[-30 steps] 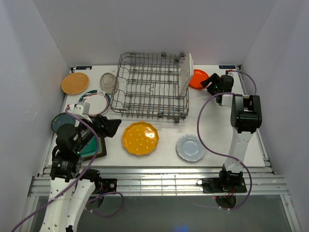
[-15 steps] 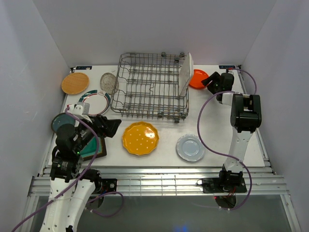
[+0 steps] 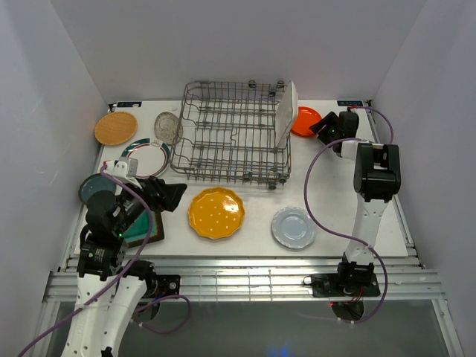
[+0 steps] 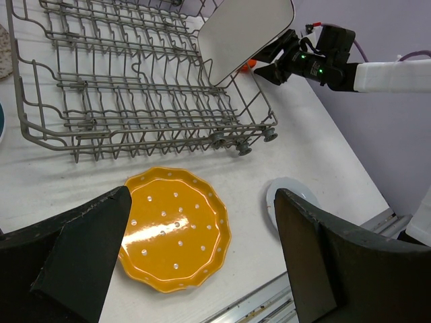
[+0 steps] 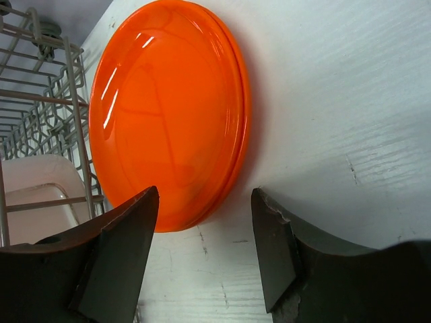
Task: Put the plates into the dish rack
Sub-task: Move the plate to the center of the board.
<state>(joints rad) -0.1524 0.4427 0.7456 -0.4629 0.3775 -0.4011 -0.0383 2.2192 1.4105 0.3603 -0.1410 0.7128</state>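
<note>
The grey wire dish rack (image 3: 223, 175) stands at the back middle, with the white rectangular plate (image 3: 286, 111) upright at its right end. The orange-red plate (image 3: 303, 119) lies flat just right of the rack. My right gripper (image 3: 321, 128) is open and low at that plate's near edge. In the right wrist view the left fingertip reaches over the plate's edge, and the right one is beside the plate. My left gripper (image 3: 175, 195) is open and empty, above the table left of the yellow scalloped plate (image 3: 216, 213). That plate also shows in the left wrist view (image 4: 176, 229).
On the left lie the wooden plate (image 3: 115, 128), the clear glass plate (image 3: 168, 126), the white green-rimmed plate (image 3: 146, 158), the dark teal plate (image 3: 95, 187) and the square teal plate (image 3: 141, 227). The pale grey plate (image 3: 293, 227) lies at the front right. White walls stand close around.
My right gripper has shifted slightly toward the orange-red plate. The left arm and the plates have not moved.
</note>
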